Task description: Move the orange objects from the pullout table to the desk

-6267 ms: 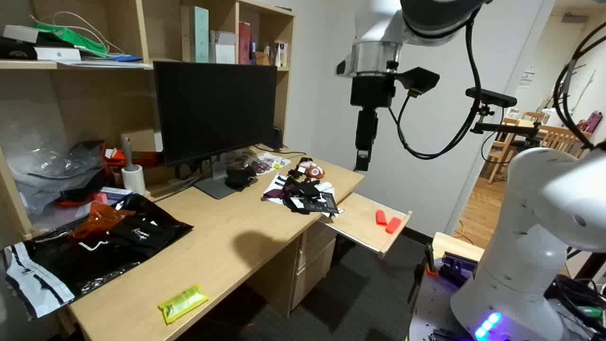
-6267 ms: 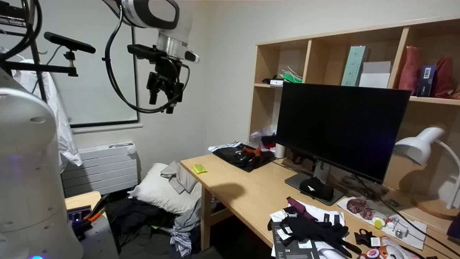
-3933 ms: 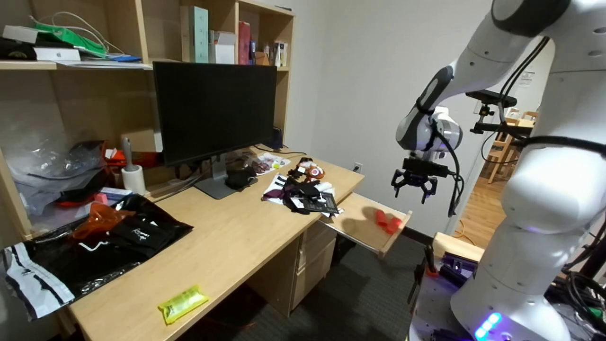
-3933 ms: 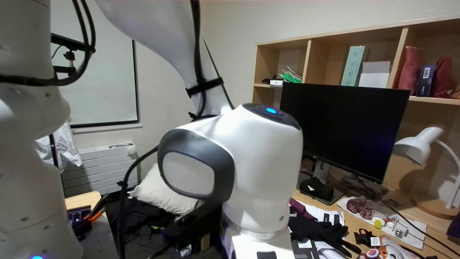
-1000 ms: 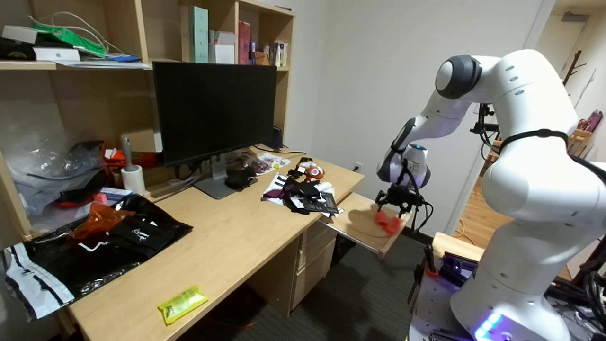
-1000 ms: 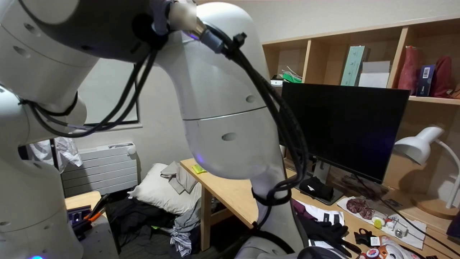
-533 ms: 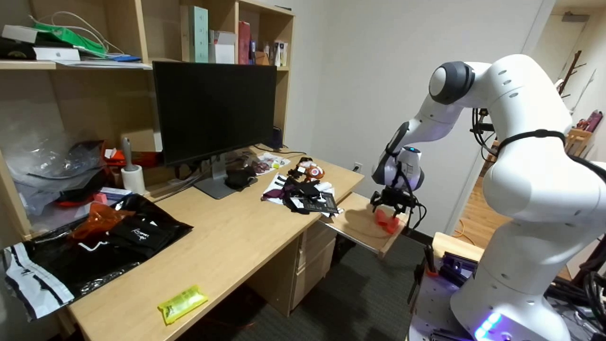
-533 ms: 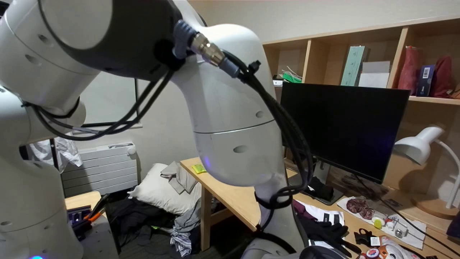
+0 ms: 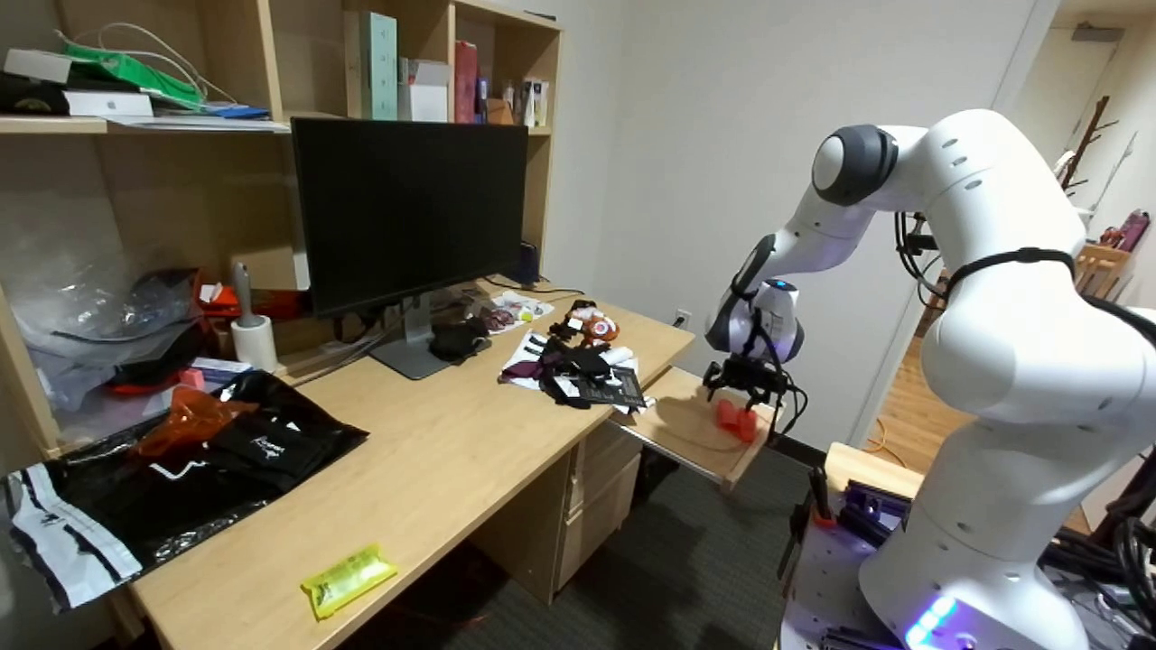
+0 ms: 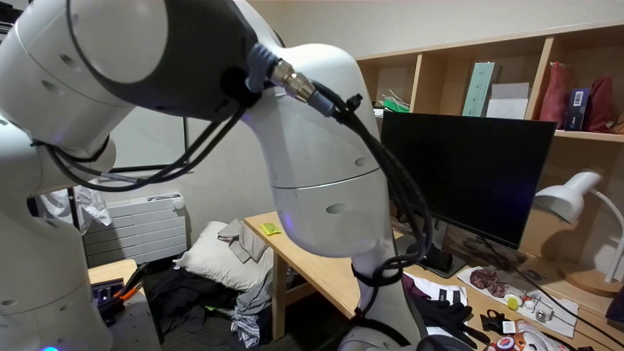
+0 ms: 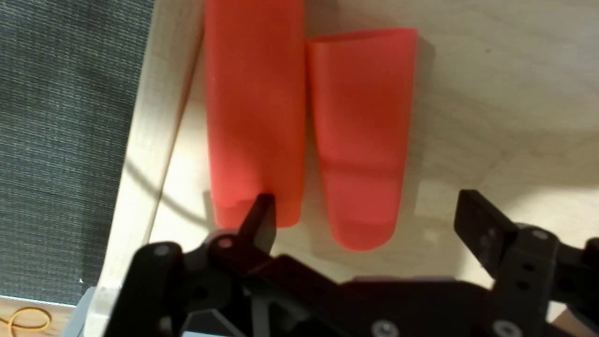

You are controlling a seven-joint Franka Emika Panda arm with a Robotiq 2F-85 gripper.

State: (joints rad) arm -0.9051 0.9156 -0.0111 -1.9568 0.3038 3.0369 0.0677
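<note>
One long light-wood desk (image 9: 424, 451) carries a large black monitor (image 9: 411, 212), a black plastic bag (image 9: 172, 496), a black glove (image 10: 443, 314) and, near its front edge, a yellow-green packet (image 9: 349, 580). A light-wood shelf unit (image 9: 312, 54) rises behind the monitor, and in an exterior view a white desk lamp (image 10: 568, 197) stands beside it. Pale walls (image 9: 686, 162) and dark grey carpet (image 9: 659, 533) make up the room; a pale pillow (image 10: 219, 256) on dark fabric (image 10: 190, 295) lies near the desk's end, with a white radiator (image 10: 141, 226) behind it. Out from under the desk top, above a drawer unit (image 9: 601, 515), juts the pullout table (image 9: 673, 420), a thin light-wood board with a raised strip (image 11: 152, 131) along its outer end.

Two orange-red sleeves (image 9: 726, 417) lie flat on it, just beside each other and near that strip, their long sides nearly parallel. Both look smooth and plain, darker where shadow falls. The shorter sleeve (image 11: 365, 135) tapers to a rounded tip and has a darker lip at its broad end; the longer sleeve (image 11: 255, 107) has a nearly even width and runs out of the wrist view.

Over them hangs the black gripper (image 11: 367, 201) of the white robot arm (image 9: 1002, 271), pointing down. Its fingers (image 11: 486, 229) are spread wide, with the shorter sleeve showing between them, and it has hold of nothing. One finger hides a bit of the longer sleeve's end; whether the two touch is hard to tell from this angle.
</note>
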